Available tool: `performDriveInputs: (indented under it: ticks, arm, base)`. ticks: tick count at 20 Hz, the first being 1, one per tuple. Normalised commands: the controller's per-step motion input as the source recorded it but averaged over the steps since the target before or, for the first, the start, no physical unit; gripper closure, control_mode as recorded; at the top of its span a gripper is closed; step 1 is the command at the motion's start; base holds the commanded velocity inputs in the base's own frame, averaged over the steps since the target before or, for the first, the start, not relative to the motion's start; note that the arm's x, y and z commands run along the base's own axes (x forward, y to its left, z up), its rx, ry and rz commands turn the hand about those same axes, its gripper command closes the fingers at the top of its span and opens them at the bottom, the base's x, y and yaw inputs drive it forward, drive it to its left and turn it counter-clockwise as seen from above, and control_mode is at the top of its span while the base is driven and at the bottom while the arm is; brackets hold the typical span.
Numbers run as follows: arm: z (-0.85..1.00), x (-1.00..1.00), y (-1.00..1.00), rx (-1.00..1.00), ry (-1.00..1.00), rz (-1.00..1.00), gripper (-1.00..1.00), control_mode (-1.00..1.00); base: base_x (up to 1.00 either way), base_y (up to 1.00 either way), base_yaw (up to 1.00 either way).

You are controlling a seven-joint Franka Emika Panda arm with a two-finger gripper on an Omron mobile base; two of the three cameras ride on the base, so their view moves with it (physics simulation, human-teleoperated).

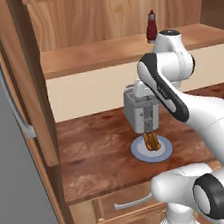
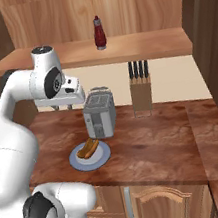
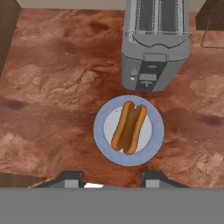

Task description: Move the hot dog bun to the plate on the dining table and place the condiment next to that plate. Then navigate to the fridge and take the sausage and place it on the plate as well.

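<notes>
A tan-orange bun (image 3: 129, 127) lies lengthwise on a small blue-grey plate (image 3: 105, 144) on a reddish-brown counter (image 3: 57, 87), directly below the robot's gripper (image 3: 110, 178), which hangs above it without touching. The jaws are spread open and hold nothing; the bun sits free on its plate. Just beyond the plate, nearly touching its rim, stands a grey two-slot toaster (image 2: 99, 113), and to the toaster's right in the right base view a wooden knife block (image 2: 141, 92) with dark handles rests against the pale back wall. On the wooden shelf (image 2: 145, 43) above the counter, well apart from the bun, a dark red bottle (image 2: 98, 32) with a narrow neck stands upright. In the left base view a tall grey door with a long handle (image 1: 9, 83) fills the left edge, beside the counter
</notes>
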Motion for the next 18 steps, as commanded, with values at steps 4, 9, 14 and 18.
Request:
performDriveInputs:
  ticks: [4,9,14,18]
  arm:
    - [-0.19,-0.26,0.0,0.0,0.0,-0.04,-1.0,-1.0]
    - [-0.72,-0.15,-0.07,0.02,0.01,-0.09,-1.0,-1.0]
    - [-0.8,0.0,-0.24,0.03,0.01,-0.1,-1.0,-1.0]
    - [-0.72,0.14,-0.22,0.01,0.0,-0.08,-1.0,-1.0]
  base:
    - [0.0,0.0,0.0]
    - [0.0,0.0,0.0]
    - [0.0,0.0,0.0]
    - [0.0,0.0,0.0]
